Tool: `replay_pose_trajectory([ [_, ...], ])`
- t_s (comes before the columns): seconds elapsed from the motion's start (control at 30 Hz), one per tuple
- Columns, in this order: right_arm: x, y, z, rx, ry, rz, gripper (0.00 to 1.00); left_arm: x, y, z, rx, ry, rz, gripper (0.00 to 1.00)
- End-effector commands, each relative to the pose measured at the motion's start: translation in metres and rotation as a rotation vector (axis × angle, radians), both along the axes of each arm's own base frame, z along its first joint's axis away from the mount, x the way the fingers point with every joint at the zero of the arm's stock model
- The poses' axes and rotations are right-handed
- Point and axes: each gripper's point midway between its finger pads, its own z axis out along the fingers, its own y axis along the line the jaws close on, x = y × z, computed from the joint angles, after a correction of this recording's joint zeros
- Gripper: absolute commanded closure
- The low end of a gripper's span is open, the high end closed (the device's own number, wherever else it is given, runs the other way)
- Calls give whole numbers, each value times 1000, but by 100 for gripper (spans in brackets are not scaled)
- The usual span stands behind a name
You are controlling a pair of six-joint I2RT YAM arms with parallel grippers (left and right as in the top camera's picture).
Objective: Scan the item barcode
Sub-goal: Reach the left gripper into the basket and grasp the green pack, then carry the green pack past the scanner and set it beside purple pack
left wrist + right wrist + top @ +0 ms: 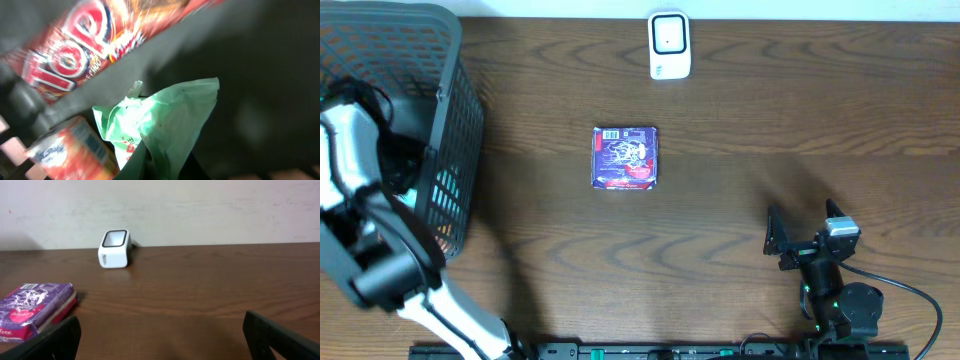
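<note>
I see left end effector pinching green packet inside basket; right end effector open. Risk: thin film slips on lift, or red packet drags along; scanner well apart across counter.

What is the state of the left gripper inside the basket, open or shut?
Shut: the left gripper is closed on the lower edge of the green packet in its wrist view; overhead, the basket hides it.

Overhead shows me the white boxy scanner from straight above; my low right-wrist camera faces it too. Left-wrist sits close-up inside the grey mesh basket.
</note>
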Motion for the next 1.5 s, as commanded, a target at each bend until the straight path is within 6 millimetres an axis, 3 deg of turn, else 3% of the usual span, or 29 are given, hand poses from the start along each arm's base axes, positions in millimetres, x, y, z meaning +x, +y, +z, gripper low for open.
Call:
replay_pose_trajectory([
  [0.0,0,-3,-1,9,2,-15,1,21,11,120,187,-338,-26,93],
  [0.13,0,-3,-1,9,2,-15,1,15,5,198,307,-561,-32,93],
  [0.27,0,-3,-1,9,2,-15,1,11,-33,259,299,-780,-107,93],
  [0.4,0,-3,-1,9,2,-15,1,19,-98,296,220,-944,-297,92],
  [0.53,0,-3,-1,9,2,-15,1,32,-196,306,137,-1013,-662,93],
  [0.67,0,-3,-1,9,2,-15,1,34,-283,291,111,-977,-973,92],
  [0.83,0,-3,-1,9,2,-15,1,44,-355,246,180,-844,-1204,93],
  [1.0,0,-3,-1,9,2,-15,1,59,-411,188,190,-720,-1432,92],
  [1.2,0,-3,-1,9,2,-15,1,85,-447,114,156,-615,-1489,92],
  [1.37,0,-3,-1,9,2,-15,1,95,-459,62,131,-526,-1507,87],
  [1.47,0,-3,-1,9,2,-15,1,94,-462,42,103,-484,-1452,87],
])
